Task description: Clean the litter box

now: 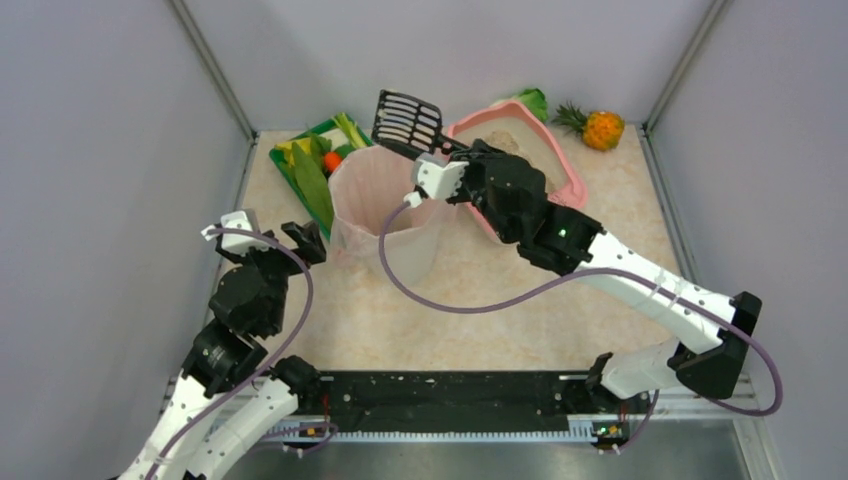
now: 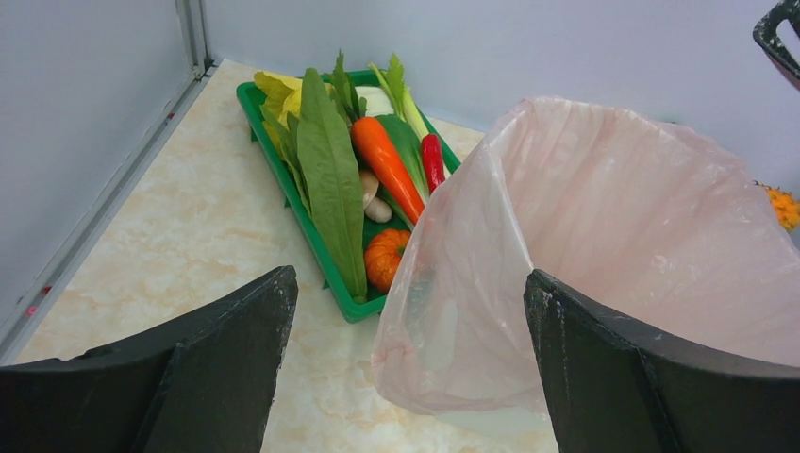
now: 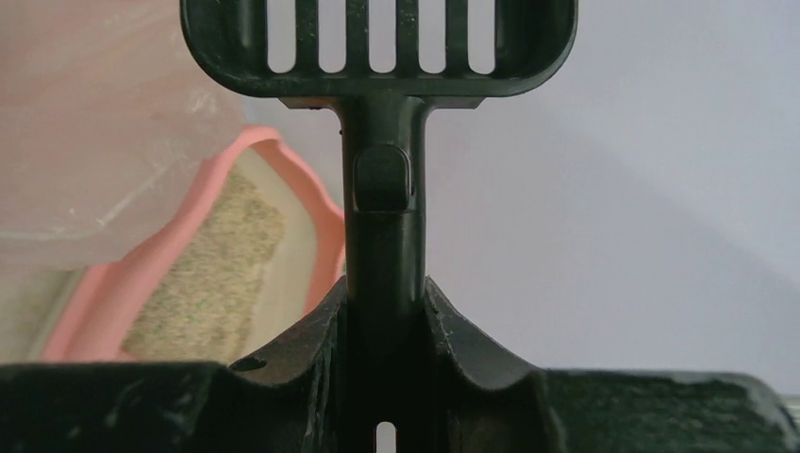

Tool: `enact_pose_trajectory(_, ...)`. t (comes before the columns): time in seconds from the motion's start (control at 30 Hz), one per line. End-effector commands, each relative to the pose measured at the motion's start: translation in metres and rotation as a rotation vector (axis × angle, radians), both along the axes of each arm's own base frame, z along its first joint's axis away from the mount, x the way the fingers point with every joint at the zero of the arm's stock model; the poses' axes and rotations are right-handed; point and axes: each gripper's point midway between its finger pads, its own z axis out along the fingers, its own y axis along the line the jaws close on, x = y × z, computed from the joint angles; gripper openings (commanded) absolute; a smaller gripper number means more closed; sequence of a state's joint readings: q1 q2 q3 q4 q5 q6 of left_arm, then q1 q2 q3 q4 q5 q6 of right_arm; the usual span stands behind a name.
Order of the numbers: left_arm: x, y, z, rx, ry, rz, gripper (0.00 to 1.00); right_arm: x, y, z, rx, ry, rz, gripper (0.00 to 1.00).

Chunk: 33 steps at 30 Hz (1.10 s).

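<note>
The pink litter box [image 1: 570, 175] with grey-beige litter sits at the back, right of centre, partly hidden by my right arm; it also shows in the right wrist view [image 3: 212, 274]. My right gripper [image 3: 385, 288] is shut on the handle of a black slotted scoop [image 1: 407, 119], held raised near the far rim of the pink-lined bin [image 1: 385, 205]; the scoop's head [image 3: 377, 47] looks empty. My left gripper [image 2: 406, 302] is open and empty, just left of the bin, its fingers clear of the bag.
A green vegetable tray [image 1: 310, 165] lies left of the bin, also seen in the left wrist view [image 2: 325, 255]. A toy pineapple [image 1: 600, 127] sits at the back right corner. Grey walls enclose the table on three sides.
</note>
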State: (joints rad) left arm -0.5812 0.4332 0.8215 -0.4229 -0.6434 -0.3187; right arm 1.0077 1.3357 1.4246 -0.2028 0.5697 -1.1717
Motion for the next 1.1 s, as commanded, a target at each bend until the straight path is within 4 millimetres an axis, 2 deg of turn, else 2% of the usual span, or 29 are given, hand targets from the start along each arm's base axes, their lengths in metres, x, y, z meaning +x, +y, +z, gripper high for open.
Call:
enact_pose_trajectory(0.0,0.006,-0.006,0.007,-0.008,-0.029,-0.011,0.95,0.003,-0.014,-0.021,0.231,0.228,-0.029,0.0)
enact_pose_trajectory(0.13,0.009,-0.008,0.005,-0.002,-0.023,-0.015,0.95,0.013,-0.031,-0.03,0.351,0.325,-0.068,0.0)
enact_pose_trajectory(0.27,0.01,-0.009,0.005,-0.001,-0.019,-0.019,0.95,0.022,-0.052,-0.03,0.47,0.37,-0.107,0.0)
enact_pose_trajectory(0.37,0.012,-0.011,0.005,0.006,-0.015,-0.026,0.95,0.031,-0.074,-0.034,0.551,0.403,-0.165,0.0)
enact_pose_trajectory(0.47,0.013,-0.012,0.005,0.011,-0.009,-0.026,0.95,0.043,-0.099,-0.049,0.607,0.454,-0.253,0.0)
enact_pose_trajectory(0.6,0.014,-0.013,0.004,0.013,-0.005,-0.025,0.95,0.061,-0.136,-0.084,0.672,0.551,-0.401,0.0)
enact_pose_trajectory(0.77,0.012,-0.009,0.001,0.015,0.007,-0.011,0.95,0.075,-0.17,-0.148,0.718,0.733,-0.577,0.0)
enact_pose_trajectory(0.9,0.012,-0.007,-0.005,0.004,0.028,0.007,0.95,0.088,-0.172,-0.191,0.738,0.859,-0.623,0.0)
enact_pose_trajectory(1.07,0.014,-0.011,-0.011,-0.002,0.061,-0.001,0.95,0.106,-0.164,-0.232,0.71,0.964,-0.669,0.0)
